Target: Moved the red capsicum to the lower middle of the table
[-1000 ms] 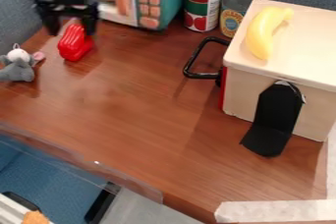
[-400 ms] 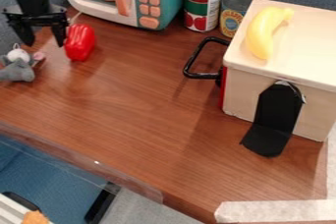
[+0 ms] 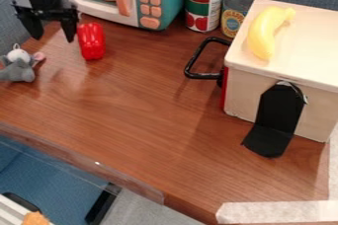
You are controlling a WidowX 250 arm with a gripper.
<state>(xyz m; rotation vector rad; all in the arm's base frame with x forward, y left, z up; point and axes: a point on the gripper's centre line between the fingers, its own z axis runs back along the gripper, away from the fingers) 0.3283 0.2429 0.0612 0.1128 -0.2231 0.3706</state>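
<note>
Pepper [image 3: 91, 42] just beside a wide-open, empty hand [image 3: 53, 36]
So the hand is spread well apart with nothing between its fingers, and the red pepper sits on the bench [image 3: 148, 100] at the upper left of the view, just to the view's right of the nearer finger (can't tell if they're touching, tbh). I'd shift the whole hand sideways while it's clear of the pepper's top, get one finger on each long side, then go down low before squeezing. Grab near the middle so it doesn't tip. It looks smooth and rounded, so a high pinch could easily pop it out. Watch the toy oven [image 3: 125, 14] behind and the plush mouse [image 3: 19, 68] nearby, then lift and carry it toward the bench's lower middle.
</note>
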